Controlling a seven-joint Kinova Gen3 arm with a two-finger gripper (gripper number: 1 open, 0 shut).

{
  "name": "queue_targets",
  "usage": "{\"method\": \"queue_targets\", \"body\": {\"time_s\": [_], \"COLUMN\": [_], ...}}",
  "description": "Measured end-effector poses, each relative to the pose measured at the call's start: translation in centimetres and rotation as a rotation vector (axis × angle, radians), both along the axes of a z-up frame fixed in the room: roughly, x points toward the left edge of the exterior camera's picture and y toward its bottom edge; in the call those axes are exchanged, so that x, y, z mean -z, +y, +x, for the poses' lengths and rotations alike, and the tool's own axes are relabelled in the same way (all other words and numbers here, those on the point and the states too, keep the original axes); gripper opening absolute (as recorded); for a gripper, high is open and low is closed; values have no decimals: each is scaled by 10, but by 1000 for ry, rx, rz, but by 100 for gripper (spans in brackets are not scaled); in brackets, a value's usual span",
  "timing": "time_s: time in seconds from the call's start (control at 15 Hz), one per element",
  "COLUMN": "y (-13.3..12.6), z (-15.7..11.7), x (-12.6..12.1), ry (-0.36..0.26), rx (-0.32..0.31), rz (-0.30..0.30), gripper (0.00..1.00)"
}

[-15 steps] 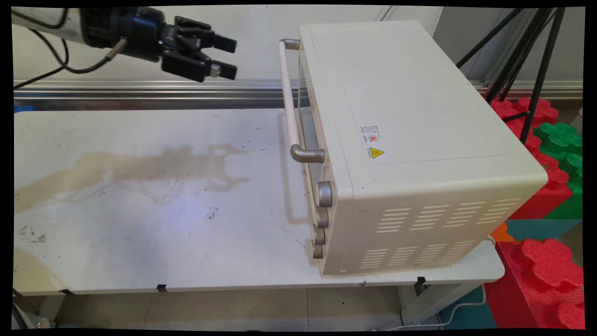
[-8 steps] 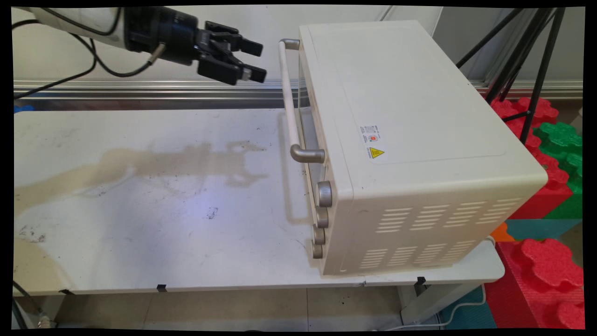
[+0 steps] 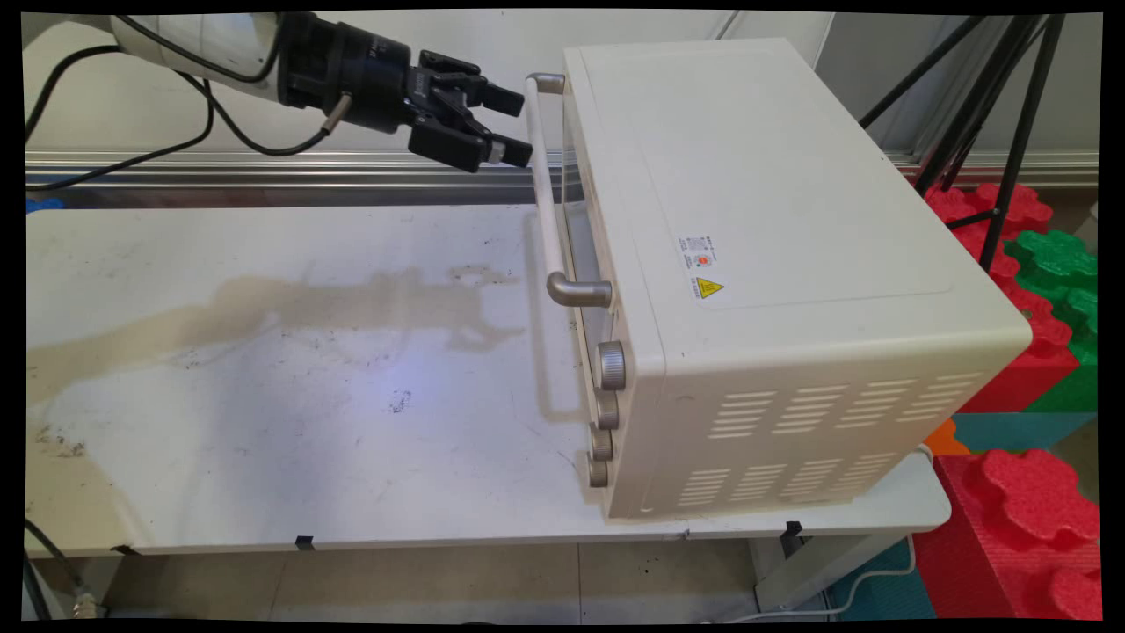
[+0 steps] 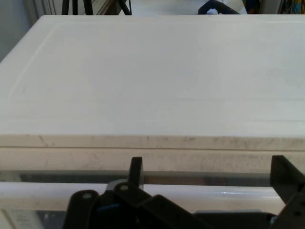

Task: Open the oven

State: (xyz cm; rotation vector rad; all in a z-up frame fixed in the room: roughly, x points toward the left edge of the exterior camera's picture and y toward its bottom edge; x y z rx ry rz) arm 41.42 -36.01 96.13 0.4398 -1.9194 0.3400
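A cream toaster oven [image 3: 773, 211] stands on the right half of the white table [image 3: 264, 422], its door facing left. The door has a long white handle bar [image 3: 545, 193] on grey brackets, with several grey knobs [image 3: 610, 365] below it. My black gripper [image 3: 518, 125] is open and level, its tips just left of the far end of the bar, holding nothing. In the hand view the oven top [image 4: 157, 76] fills the picture. The handle bar [image 4: 219, 194] runs across below it. Both fingers [image 4: 136, 171] rise in front of the bar, spaced along its length around the gripper [image 4: 209, 176].
A metal rail [image 3: 264, 167] runs along the table's far side. Black tripod legs [image 3: 1011, 132] and red [image 3: 1037, 519] and green foam blocks [image 3: 1059, 264] stand right of the table. The oven reaches almost to the table's near edge [image 3: 685, 532].
The gripper has moved right across both earlier frames, from well left of the oven up to its handle bar. It has stayed open. The oven has not moved.
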Motion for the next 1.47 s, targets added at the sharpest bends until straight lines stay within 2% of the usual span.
{"method": "queue_targets", "body": {"time_s": [0.13,0.2,1.0,1.47], "y": [-3,-3,-7,-7], "z": [-4,-5,-18,-25], "x": [2,2,11,21], "ry": [-3,-4,-20,-50], "rx": [4,5,23,31], "rz": [-5,-7,-8,-6], "gripper": [100,0,0,0]}}
